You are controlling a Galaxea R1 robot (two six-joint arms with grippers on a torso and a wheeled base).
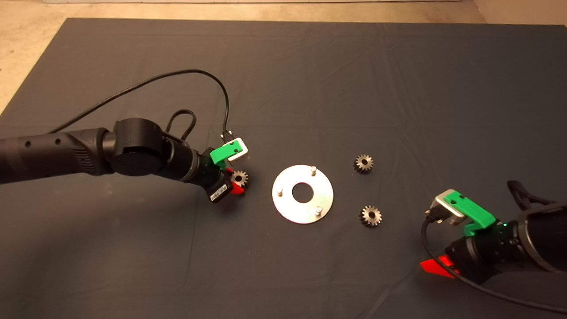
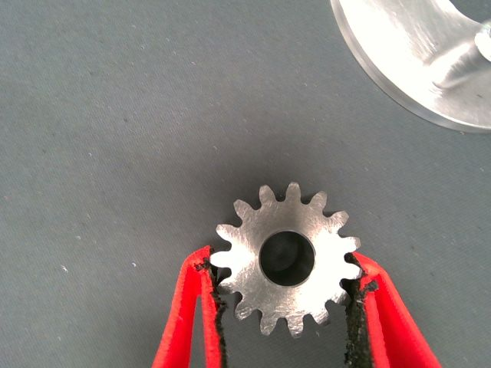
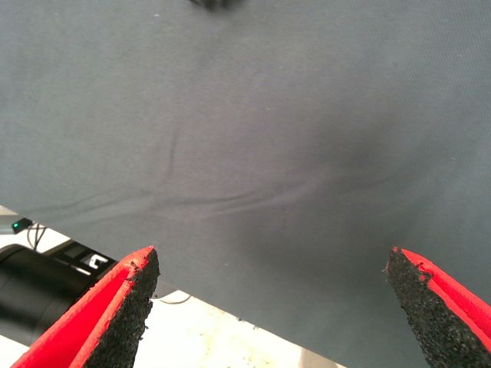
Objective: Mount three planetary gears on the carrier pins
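Note:
A shiny round disc [image 1: 303, 212] with a central hole lies mid-mat, carrying three upright carrier pins [image 1: 313, 169], [image 1: 279, 192], [image 1: 318, 210], all bare. One planetary gear [image 1: 239, 178] sits left of the disc between the red fingers of my left gripper [image 1: 238, 182]. The left wrist view shows that gear [image 2: 288, 259] with both pads [image 2: 217, 303] pressed against its teeth, and the disc's edge [image 2: 414, 57] beyond. Two more gears [image 1: 363, 163], [image 1: 370, 215] lie flat on the mat right of the disc. My right gripper [image 1: 436, 267] waits open at the lower right, holding nothing.
The dark mat [image 1: 310, 79] covers the table, with bare floor beyond the far and left edges. A black cable [image 1: 177, 77] loops over the left arm. The right wrist view shows wrinkled mat [image 3: 253, 153] and the mat's edge.

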